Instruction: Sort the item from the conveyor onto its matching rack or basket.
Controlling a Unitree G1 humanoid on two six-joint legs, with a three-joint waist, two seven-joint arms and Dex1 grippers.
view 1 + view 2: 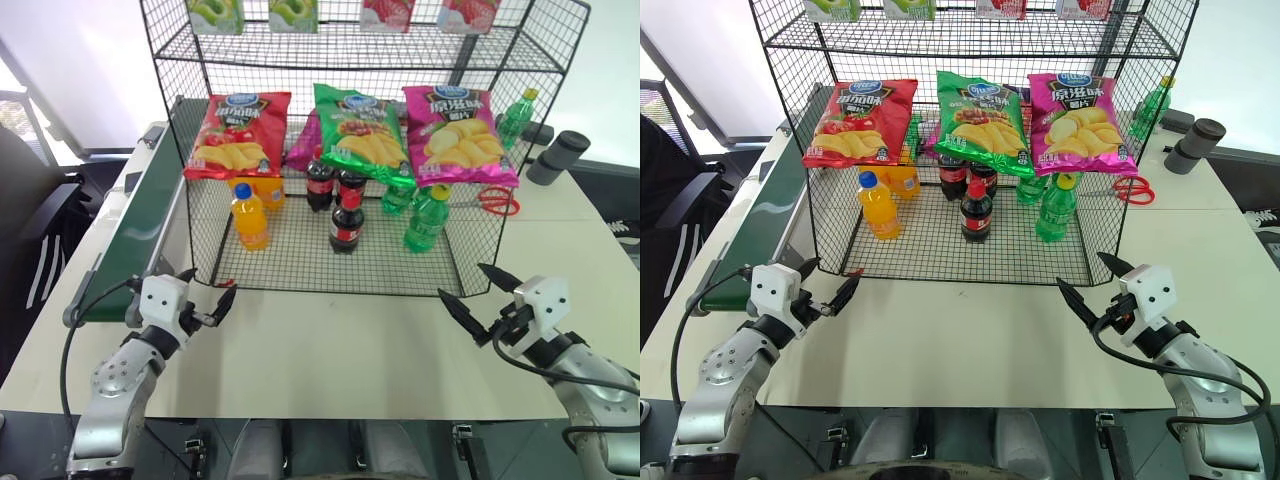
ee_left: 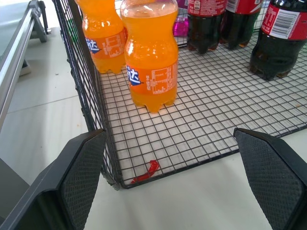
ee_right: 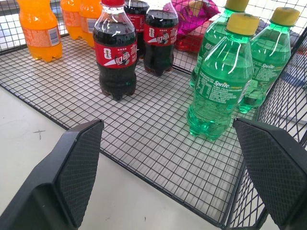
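Left pincer low at the lower left of the head view, fingers wide apart and holding nothing, hovering over the bench just before the front left corner of the rack. Right pincer mirrored at the lower right, likewise spread and empty, aimed toward the rack's front edge. Both apparently parked clear of the load, ready for a next pick rather than mid-grasp.

Cola bottle upright on the rack's mesh floor at centre frame, nearest the front of its group, with two more cola bottles just behind; judged already sorted among its own kind. No bottle to be seen on the visible stretch of conveyor, running up the left side of the frame beside the rack.

Rack contents grouped by sort: orange soda bottles toward the left, cola in the middle, green bottles toward the right. Three chip bags hung across the wire above them: red, green, magenta. More packets along the top shelf, cropped by the upper edge. Small red scrap lying on the mesh at the near left corner, in the left wrist view.
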